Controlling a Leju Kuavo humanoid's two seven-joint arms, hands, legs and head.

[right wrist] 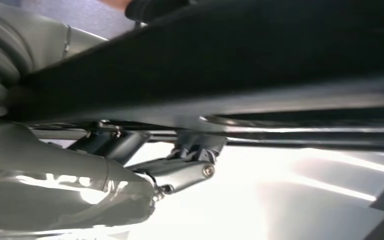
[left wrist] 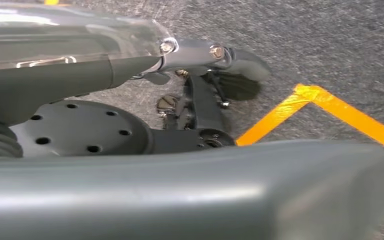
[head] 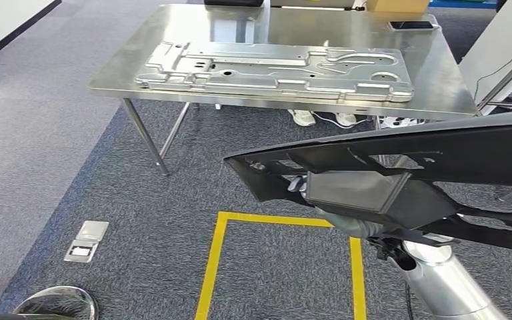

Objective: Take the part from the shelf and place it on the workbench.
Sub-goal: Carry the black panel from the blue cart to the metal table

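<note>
A large black moulded part (head: 440, 150) stretches across the right side of the head view, held above the carpet well short of the table. My right hand (head: 350, 223) grips it from below, at a boxy grey section. In the right wrist view the hand's fingers (right wrist: 180, 170) press against the part's dark underside (right wrist: 255, 60). The steel workbench (head: 440, 80) stands ahead with a long silver fixture plate (head: 273, 70) lying on it. My left hand (left wrist: 200, 110) hangs over the carpet and holds nothing, its fingers apart.
A yellow tape square (head: 217, 260) marks the carpet in front of me. A floor socket (head: 87, 241) sits to the left. A phone (head: 411, 25) and a cardboard box (head: 397, 5) lie at the table's far edge. A person's shoes (head: 303, 118) show beneath the table.
</note>
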